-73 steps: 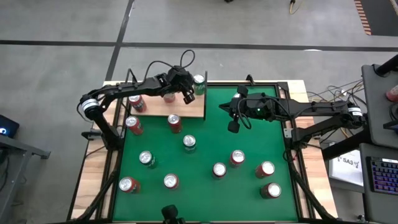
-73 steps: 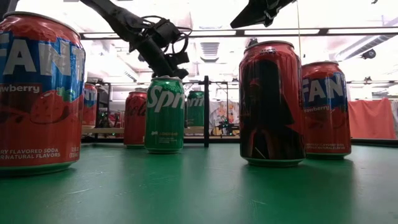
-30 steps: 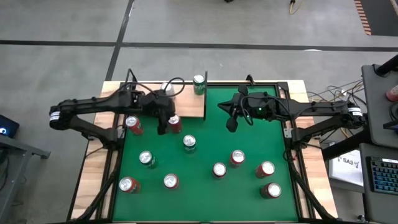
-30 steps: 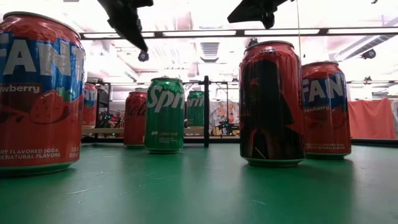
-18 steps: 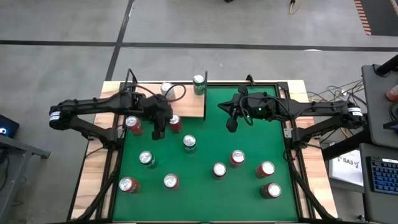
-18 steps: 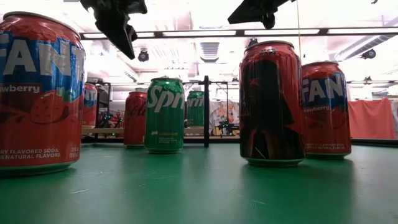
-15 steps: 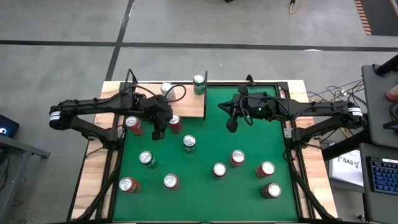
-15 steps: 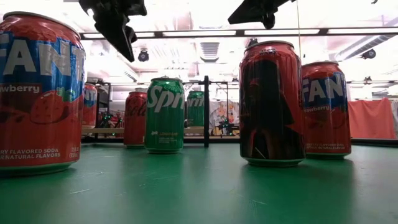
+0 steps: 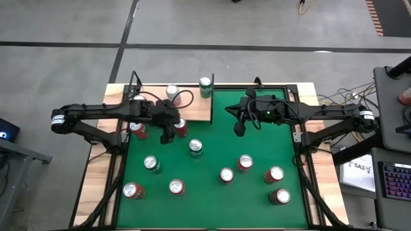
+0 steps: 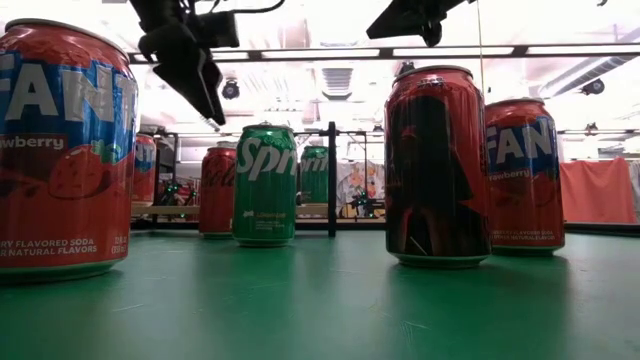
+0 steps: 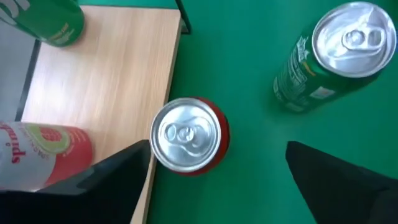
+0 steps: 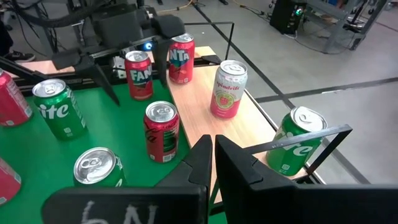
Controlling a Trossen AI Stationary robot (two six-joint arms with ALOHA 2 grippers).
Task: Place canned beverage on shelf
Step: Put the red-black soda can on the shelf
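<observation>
A red can (image 11: 189, 135) stands upright on the green felt, right beside the near edge of the pale wood shelf (image 11: 112, 81). My left gripper (image 11: 217, 155) hangs open above this can (image 9: 181, 126) and slants down at it, touching nothing. On the shelf (image 9: 192, 109) stand a green can (image 9: 205, 85) at the far right corner and a pink and white can (image 9: 172, 92). My right gripper (image 9: 239, 130) is shut and waits in the air over the felt, right of the shelf.
Several more cans stand about the felt, among them a green one (image 9: 196, 147) just near of the red can and a red one (image 9: 136, 128) at the left. Thin black rods (image 12: 323, 134) rise at the shelf's corners. The left arm (image 9: 109, 110) reaches across the shelf.
My left gripper has moved across toward the red can beside the shelf and its fingers have opened wide. No can has moved, and my right gripper has kept still.
</observation>
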